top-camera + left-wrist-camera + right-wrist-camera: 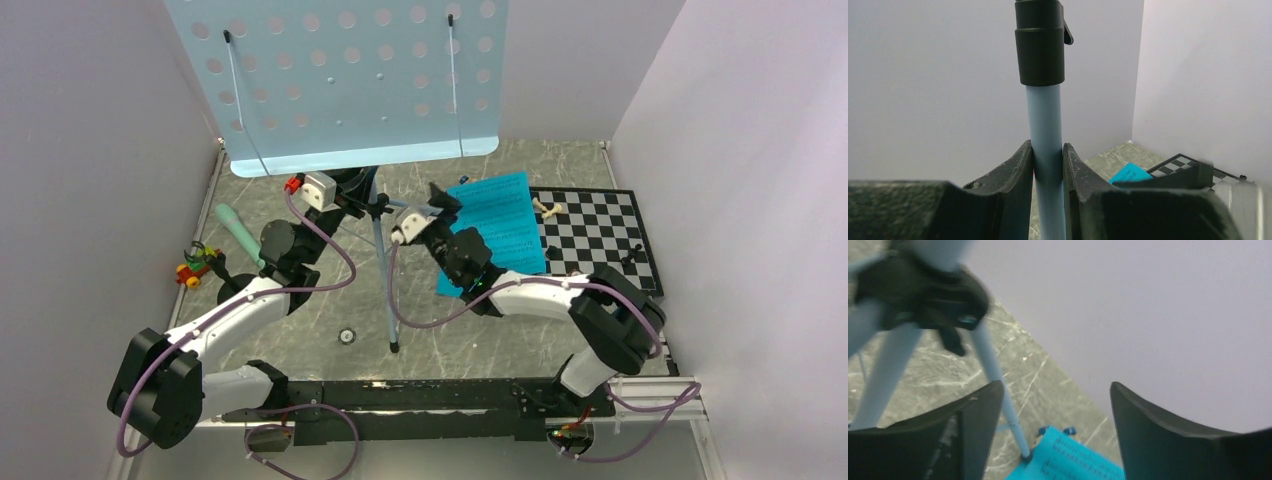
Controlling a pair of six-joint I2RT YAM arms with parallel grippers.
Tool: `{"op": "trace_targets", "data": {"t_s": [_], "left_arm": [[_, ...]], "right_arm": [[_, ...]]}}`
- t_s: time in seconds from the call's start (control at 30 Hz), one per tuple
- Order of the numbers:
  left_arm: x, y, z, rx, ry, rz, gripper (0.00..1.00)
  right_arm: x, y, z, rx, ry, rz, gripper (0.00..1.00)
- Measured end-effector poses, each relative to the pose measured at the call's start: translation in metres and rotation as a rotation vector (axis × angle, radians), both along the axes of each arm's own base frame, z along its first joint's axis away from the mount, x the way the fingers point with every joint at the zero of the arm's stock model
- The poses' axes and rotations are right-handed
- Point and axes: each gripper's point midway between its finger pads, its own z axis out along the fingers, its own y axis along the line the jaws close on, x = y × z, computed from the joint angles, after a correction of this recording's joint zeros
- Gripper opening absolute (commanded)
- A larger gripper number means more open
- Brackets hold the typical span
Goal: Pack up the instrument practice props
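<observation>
Holding 1 music stand [340, 90]: left gripper [1047, 152] clamped, right gripper [1055, 390] spread.

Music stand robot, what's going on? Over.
Left gripper shut on the music stand pole. Right gripper open, near its legs. Music sheets lying by the chessboard.

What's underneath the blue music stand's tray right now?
Below the tray, the left gripper clamps the stand's pale-blue pole under a black collar, and a tripod leg reaches the table. The tray hides the table's far part.
</observation>
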Motion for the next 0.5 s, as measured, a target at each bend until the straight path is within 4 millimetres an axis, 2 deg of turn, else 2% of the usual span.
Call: {"op": "trace_targets", "data": {"t_s": [0.03,0.07,0.13,0.23,0.4,0.5], "left_arm": [[0.000,0.000,0.000,0.001,-0.001,0.001,0.00],[0.000,0.000,0.000,0.001,0.000,0.001,0.00],[0.000,0.000,0.000,0.002,0.000,0.001,0.00],[0.000,0.000,0.000,0.002,0.001,0.001,0.00],[0.000,0.000,0.000,0.002,0.001,0.001,0.00],[-0.001,0.000,0.000,0.002,0.002,0.001,0.00]], "right_arm": [[0.004,-0.010,0.002,0.020,0.024,-0.038,0.98],[0.006,-0.017,0.005,0.043,0.045,-0.065,0.99],[0.007,-0.034,0.015,0.106,0.090,-0.116,1.00],[-0.002,-0.045,0.035,0.245,0.175,-0.132,1.00],[-0.013,-0.038,0.051,0.463,0.444,-0.077,1.00],[-0.013,-0.033,0.042,0.586,0.646,-0.018,1.00]]}}
